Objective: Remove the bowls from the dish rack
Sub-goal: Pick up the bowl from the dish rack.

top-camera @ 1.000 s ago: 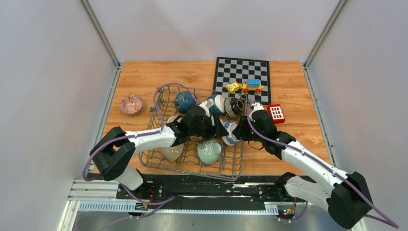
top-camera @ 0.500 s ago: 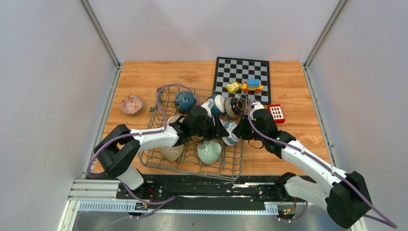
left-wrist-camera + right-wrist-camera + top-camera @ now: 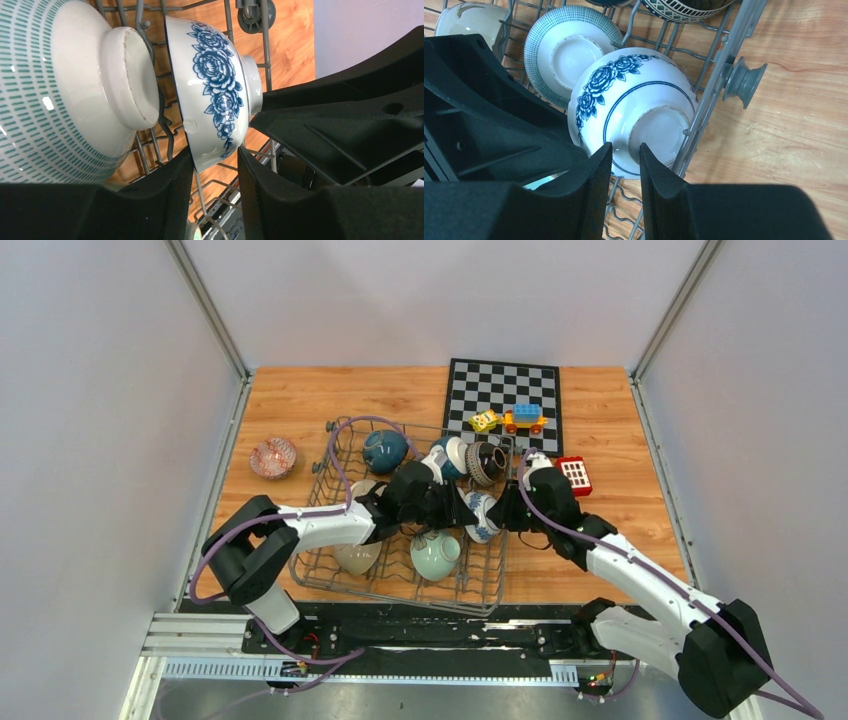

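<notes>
Grey metal wire dish rack [image 3: 395, 592] is sitting on the wooden desk [image 3: 290, 400], close to the arm bases. At the rack's right side, a blue-and-white rose-patterned ceramic bowl [image 3: 624, 95] is standing on edge among the prongs, with its foot ring facing the right wire wall. Just beside it, a white ceramic bowl with teal dashes [image 3: 50, 90] is also standing on edge, foot towards the rose-patterned bowl.

The left end effector [image 3: 215, 167] is reaching across the rack and closing around the rose-patterned bowl's rim, one finger inside and one outside. The right end effector [image 3: 625, 160] is meeting the same bowl from the opposite side. Its fingers are set to a narrow gap and are straddling the edge of the foot ring; whether they are pressing on it cannot be told.

A pale green bowl [image 3: 436, 555], a beige bowl [image 3: 357, 558], a dark teal bowl [image 3: 384, 450] and a dark striped bowl [image 3: 487, 462] are lying in the rack. A small reddish bowl [image 3: 273, 456] is resting on the desk, left of the rack.
</notes>
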`<state>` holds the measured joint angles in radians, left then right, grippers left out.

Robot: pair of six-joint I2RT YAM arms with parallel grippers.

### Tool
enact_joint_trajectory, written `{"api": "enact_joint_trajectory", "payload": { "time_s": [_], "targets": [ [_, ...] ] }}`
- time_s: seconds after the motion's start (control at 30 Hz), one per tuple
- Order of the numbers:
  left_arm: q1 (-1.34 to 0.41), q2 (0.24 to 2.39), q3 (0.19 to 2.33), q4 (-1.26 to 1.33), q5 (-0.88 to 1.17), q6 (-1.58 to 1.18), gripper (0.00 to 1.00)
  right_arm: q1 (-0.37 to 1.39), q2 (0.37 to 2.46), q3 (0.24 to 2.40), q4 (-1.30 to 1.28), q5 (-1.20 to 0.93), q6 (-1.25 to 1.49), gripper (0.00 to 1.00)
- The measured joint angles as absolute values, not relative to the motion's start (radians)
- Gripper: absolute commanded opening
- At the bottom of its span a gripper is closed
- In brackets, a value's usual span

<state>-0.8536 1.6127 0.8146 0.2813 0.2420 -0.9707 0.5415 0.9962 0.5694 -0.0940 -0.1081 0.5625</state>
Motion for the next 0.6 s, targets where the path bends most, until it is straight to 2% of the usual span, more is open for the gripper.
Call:
{"api": "enact_joint_trajectory", "payload": {
  "time_s": [0.3,0.6],
  "targets": [
    [-0.854,1.626,0.813,0.295,0.266,-0.988,0.24,0.525,0.987,0.56,-0.088,-0.131,0.563,0.3],
    [-0.854,1.626,0.811,0.316,0.279,-1.0,0.15,0.516,0.972,0.559,-0.088,-0.134,0.567,0.29]
  ]
}}
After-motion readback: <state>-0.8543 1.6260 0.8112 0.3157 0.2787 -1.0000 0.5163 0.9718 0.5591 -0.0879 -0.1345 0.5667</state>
